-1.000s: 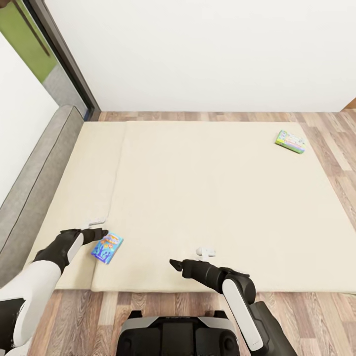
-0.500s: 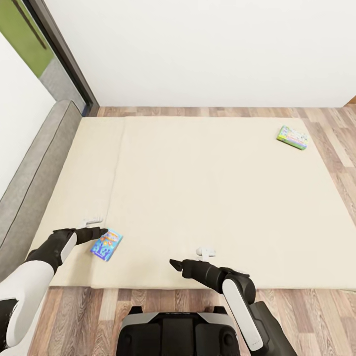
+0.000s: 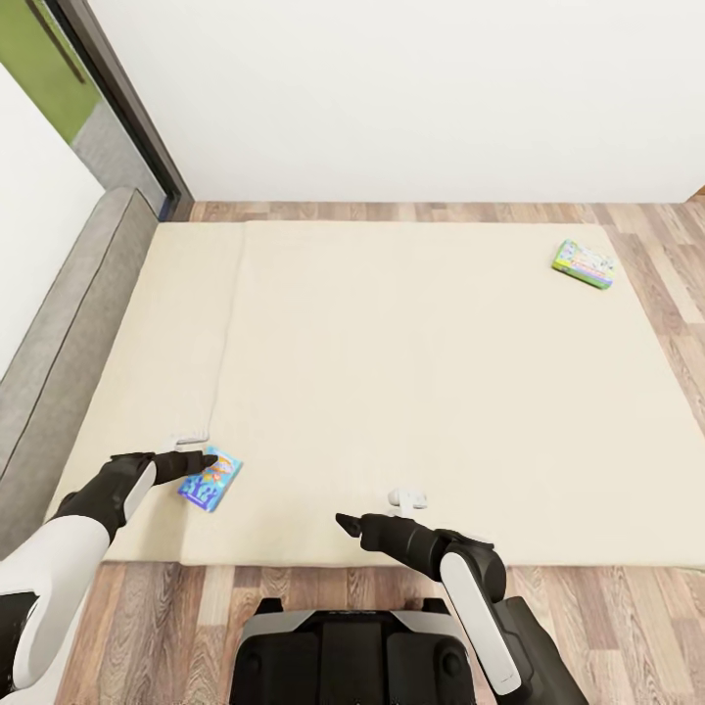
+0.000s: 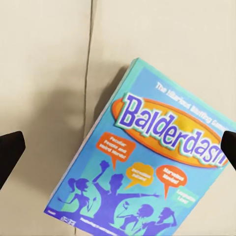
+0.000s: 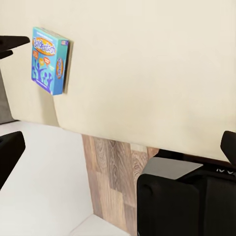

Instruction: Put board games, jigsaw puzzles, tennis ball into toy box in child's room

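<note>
The bed [image 3: 392, 372] has a plain beige mattress and a grey headboard [image 3: 59, 352] along its left side in the head view; two board games lie on it, well apart; the blue game [image 3: 210, 478] rests flat near the front left edge, its lid reading "Balderdash" in the left wrist view [image 4: 147, 162]; the pastel game with the green edge [image 3: 584, 264] lies near the far right corner. The left gripper [image 3: 201, 447] hangs over the mattress just beside the blue game, fingers spread wide and holding nothing; the right gripper [image 3: 377, 511] hovers over the front edge, also spread and empty. The wood floor [image 3: 627, 627] borders the bed; the robot's base [image 3: 352, 656] stands at its near long side.
</note>
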Controlling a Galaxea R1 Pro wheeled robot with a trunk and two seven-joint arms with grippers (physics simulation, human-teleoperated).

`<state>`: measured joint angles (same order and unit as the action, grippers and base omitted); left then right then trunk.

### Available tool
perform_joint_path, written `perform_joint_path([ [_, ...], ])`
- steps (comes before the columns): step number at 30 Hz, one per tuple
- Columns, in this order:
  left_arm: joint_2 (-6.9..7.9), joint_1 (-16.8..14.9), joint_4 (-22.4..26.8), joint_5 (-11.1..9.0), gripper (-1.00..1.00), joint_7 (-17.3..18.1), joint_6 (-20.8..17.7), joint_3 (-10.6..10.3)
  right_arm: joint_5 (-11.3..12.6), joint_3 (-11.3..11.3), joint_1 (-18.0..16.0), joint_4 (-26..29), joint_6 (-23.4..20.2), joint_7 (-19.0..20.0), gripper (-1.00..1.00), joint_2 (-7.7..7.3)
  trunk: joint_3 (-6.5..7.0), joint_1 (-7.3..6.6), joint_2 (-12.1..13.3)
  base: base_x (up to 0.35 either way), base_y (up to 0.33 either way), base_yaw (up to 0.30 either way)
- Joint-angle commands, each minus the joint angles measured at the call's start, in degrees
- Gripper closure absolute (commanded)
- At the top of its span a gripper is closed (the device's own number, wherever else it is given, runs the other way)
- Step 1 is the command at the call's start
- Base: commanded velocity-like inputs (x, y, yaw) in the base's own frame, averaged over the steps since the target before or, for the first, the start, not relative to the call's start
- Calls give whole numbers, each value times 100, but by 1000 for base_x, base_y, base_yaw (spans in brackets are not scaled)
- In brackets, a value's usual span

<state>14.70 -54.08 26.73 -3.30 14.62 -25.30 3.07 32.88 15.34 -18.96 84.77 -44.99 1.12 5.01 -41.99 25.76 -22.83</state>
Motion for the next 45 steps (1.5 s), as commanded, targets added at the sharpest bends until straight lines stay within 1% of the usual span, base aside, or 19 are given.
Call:
perform_joint_path([
  [1, -2, -2, 8, -26, -100, 18, -45, 7, -10, -4, -2, 5, -27, 12, -100, 2, -16, 3, -9, 0, 0, 0],
  [7, 3, -1, 8, 3, -100, 38, -34, -47, -10, -4, -2, 5, -27, 11, -100, 10, -73, 3, -9, 0, 0, 0],
  [22, -6, 1, 8, 12, -100, 57, -25, -88, -10, -4, -2, 5, -27, 13, -100, 5, -208, 3, -9, 0, 0, 0],
  [25, -5, -1, 8, 13, -100, 56, -16, -166, -10, -4, -2, 5, -27, 15, -100, 3, -220, 3, -9, 0, 0, 0],
  [27, -4, -1, 8, 13, -100, 53, -9, -254, -10, -4, -2, 3, -27, 13, -100, 5, -225, 3, -9, 0, 0, 0],
  [28, -4, -1, 8, 13, -100, 53, -9, -254, -10, -4, -2, 3, -27, 13, -100, 5, -227, 3, -9, 0, 0, 0],
  [34, 6, -1, 11, 7, -100, 57, 18, -518, -20, -4, -2, -22, -20, 5, -100, 21, -232, 3, -9, 0, 0, 0],
  [45, 26, 2, 16, 5, -100, 58, 171, -601, -24, -12, -2, -58, -19, 9, -100, 6, -234, 3, -9, 0, 0, 0],
])
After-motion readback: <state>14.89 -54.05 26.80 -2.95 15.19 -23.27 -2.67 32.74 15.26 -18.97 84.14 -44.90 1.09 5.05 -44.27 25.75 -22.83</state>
